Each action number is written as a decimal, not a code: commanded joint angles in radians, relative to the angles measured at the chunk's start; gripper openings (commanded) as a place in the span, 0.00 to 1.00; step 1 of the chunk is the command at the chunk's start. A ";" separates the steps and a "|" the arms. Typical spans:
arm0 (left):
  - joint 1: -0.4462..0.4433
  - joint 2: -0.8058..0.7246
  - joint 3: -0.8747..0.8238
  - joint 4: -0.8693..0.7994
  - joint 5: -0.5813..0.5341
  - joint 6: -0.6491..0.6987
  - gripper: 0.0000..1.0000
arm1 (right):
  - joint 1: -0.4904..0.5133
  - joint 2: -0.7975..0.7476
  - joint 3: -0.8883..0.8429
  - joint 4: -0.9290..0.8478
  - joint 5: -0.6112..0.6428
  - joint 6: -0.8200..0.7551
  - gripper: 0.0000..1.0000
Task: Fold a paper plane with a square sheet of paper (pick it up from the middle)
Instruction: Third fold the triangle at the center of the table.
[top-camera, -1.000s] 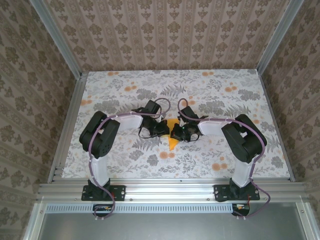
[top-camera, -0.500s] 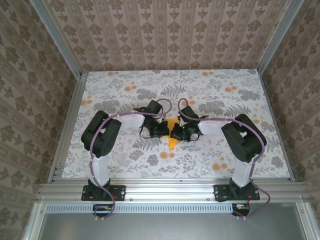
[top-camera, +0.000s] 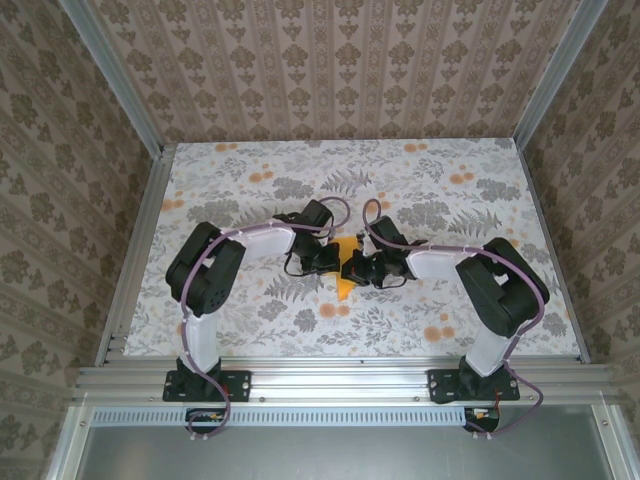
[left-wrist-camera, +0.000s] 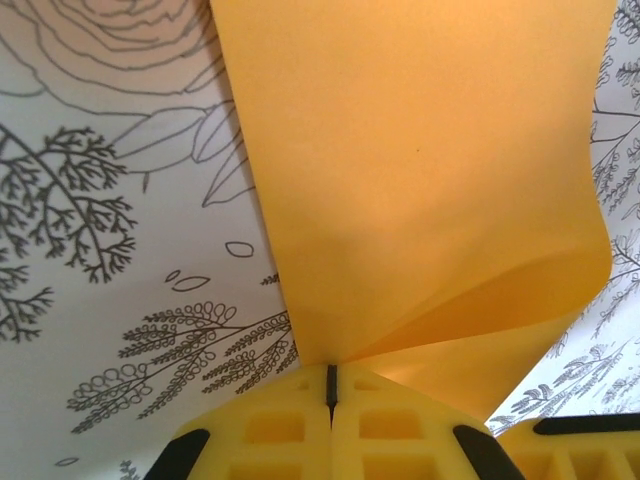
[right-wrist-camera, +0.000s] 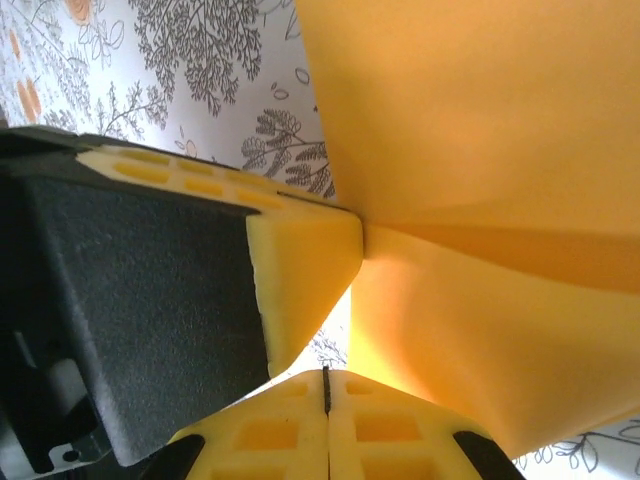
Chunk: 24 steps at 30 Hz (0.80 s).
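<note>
Claws both clamped shut here. Left claw (left-wrist-camera: 330, 385) is pinching the edge of the square sheet of paper (top-camera: 343, 284), and from its wrist view you can see the layers fanning out, one flap curling up. Right claw (right-wrist-camera: 326, 388) grips the same sheet right beside it, fingertips almost touching. The paper's at the middle of the floral surface (top-camera: 250, 190), between the two arms.

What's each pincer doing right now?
Left pincer: closed, holding the paper.
Right pincer: closed, apparently pinching the same paper's lower flap.
</note>
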 joint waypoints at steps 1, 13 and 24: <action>-0.006 0.069 -0.014 -0.133 -0.130 0.032 0.00 | 0.002 -0.023 -0.032 0.044 -0.055 0.025 0.07; -0.025 0.088 -0.002 -0.160 -0.169 0.033 0.00 | 0.022 0.013 -0.091 0.094 -0.072 0.046 0.08; -0.039 0.099 0.005 -0.195 -0.227 0.029 0.00 | 0.022 0.069 -0.096 0.151 -0.078 0.053 0.08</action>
